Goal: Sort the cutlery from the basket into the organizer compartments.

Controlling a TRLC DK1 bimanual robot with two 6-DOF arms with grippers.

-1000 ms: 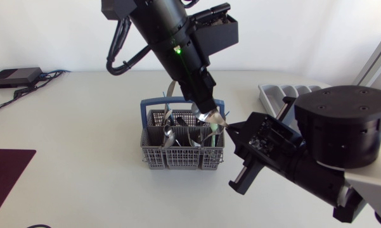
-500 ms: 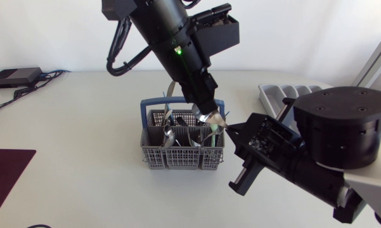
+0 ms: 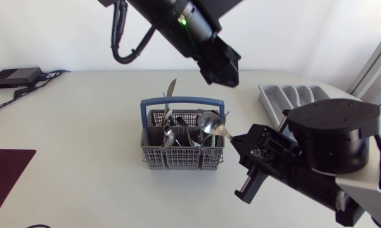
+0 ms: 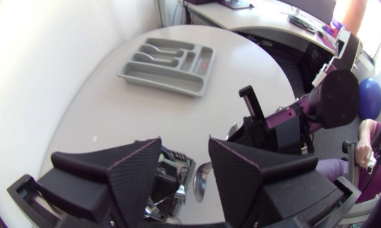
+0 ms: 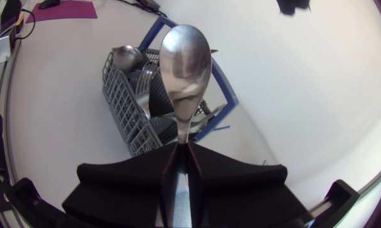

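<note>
Your right jaws are closed on the handle of a spoon [image 3: 210,122]. In the right wrist view the thin stem is pinched between the two black fingers [image 5: 231,177], and the bowl stands out ahead of them, its shiny face toward the camera. From above, the spoon is off the desk, with its bowl over the right end of the cutlery basket [image 3: 177,158] and just beside the blue carry handle [image 3: 180,101]. The stem slants down and right into your right arm [image 3: 329,145].

Your left jaws are open. In the left wrist view the broad fingers [image 4: 117,174] stand well apart with nothing between them, and the basket and the spoon's bowl show far below in the gap. Your left arm [image 3: 190,28] comes down from the upper left and ends high above the desk, up and to the right of the basket and apart from it.

The grey basket still holds several pieces of cutlery. A table knife [image 3: 170,88] stands blade up at its far side, and forks and spoons fill the front compartments.

The grey organizer [image 3: 269,96] lies at the far right of the desk [image 3: 82,120], well apart from the basket. As far as you can see, no cutlery lies in its compartments.

A black box [image 3: 14,76] with cables sits at the far left. A dark maroon mat [image 3: 6,171] lies at the near left corner.
</note>
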